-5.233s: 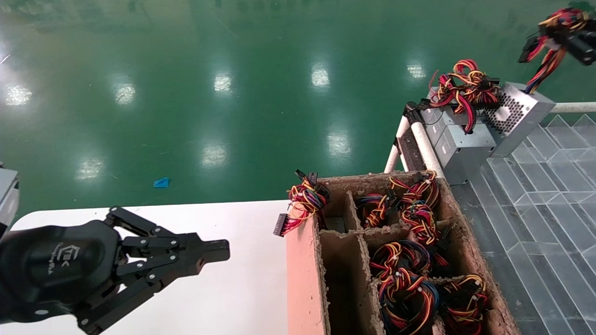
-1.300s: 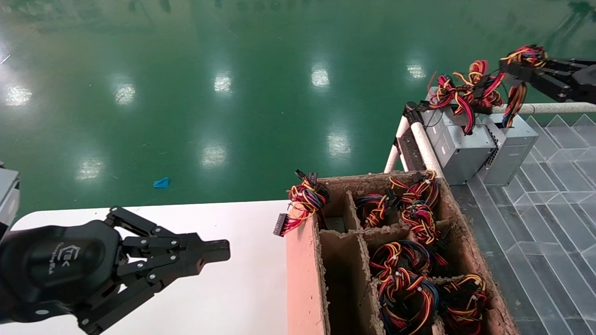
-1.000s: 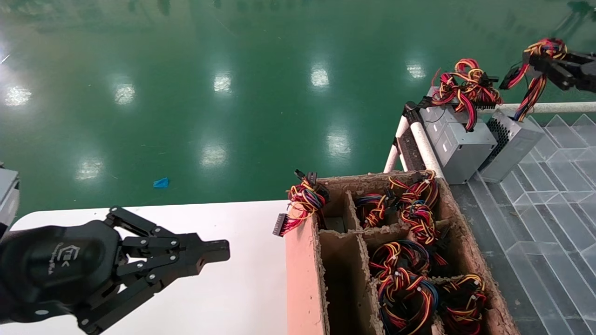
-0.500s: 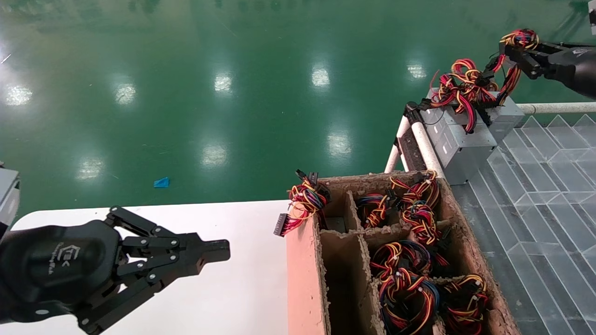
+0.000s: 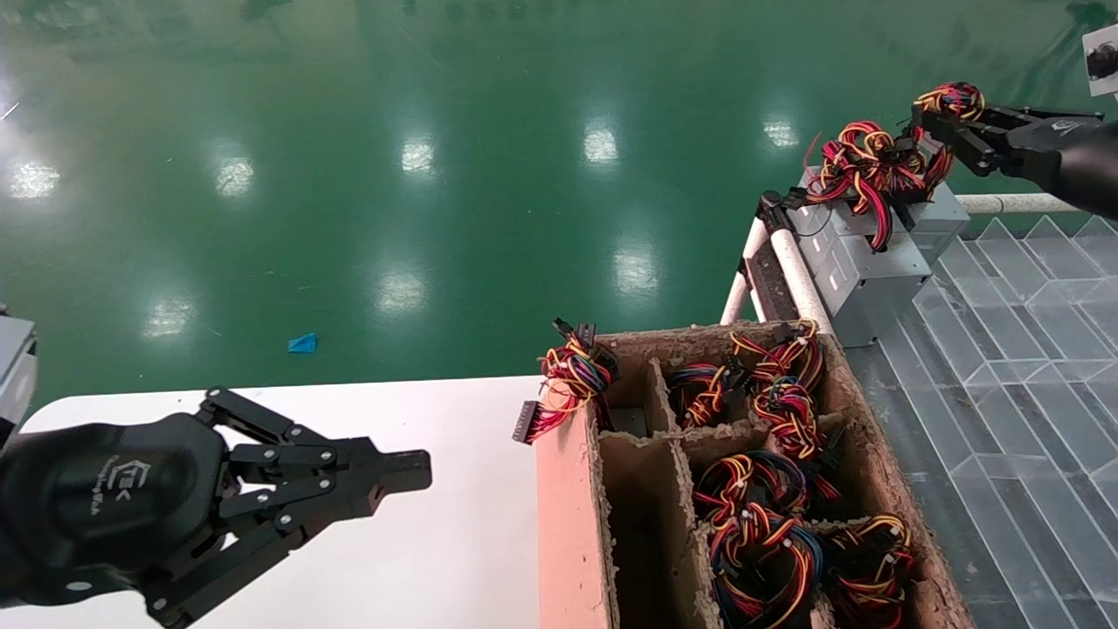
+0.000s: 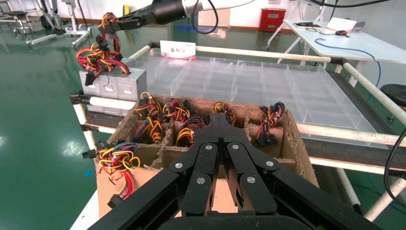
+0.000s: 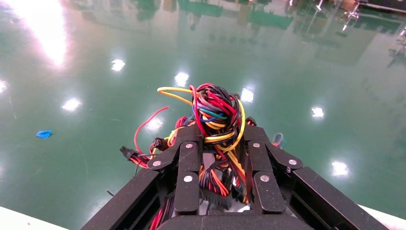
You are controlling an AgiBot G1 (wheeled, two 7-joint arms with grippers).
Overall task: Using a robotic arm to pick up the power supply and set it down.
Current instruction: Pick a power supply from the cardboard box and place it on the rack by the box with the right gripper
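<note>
A glossy green floor [image 5: 349, 175] lies beyond the crate [image 5: 568, 515]. Past the crate, the right end effector [image 5: 948, 118] is clamped on the power supply's [image 5: 939, 214] wires, set-down step. Next, I judge: lower, release. The left end effector [image 5: 410, 476], fingers together, is parked over the desk [image 5: 454, 542].

Glossy green floor [image 5: 393, 175]; rough, frayed cardboard box [image 5: 568, 515]; matt grey metal power supply [image 5: 860, 271]; smooth white desk [image 5: 454, 542].

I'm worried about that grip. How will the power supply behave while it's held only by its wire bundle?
The right end effector is shut on the wire bundle, not the metal case. The looped wires look floppy, so the power supply would probably swing and twist. A boxy metal case likely weighs enough to strain the wires. The left end effector is parked over the white table.
</note>
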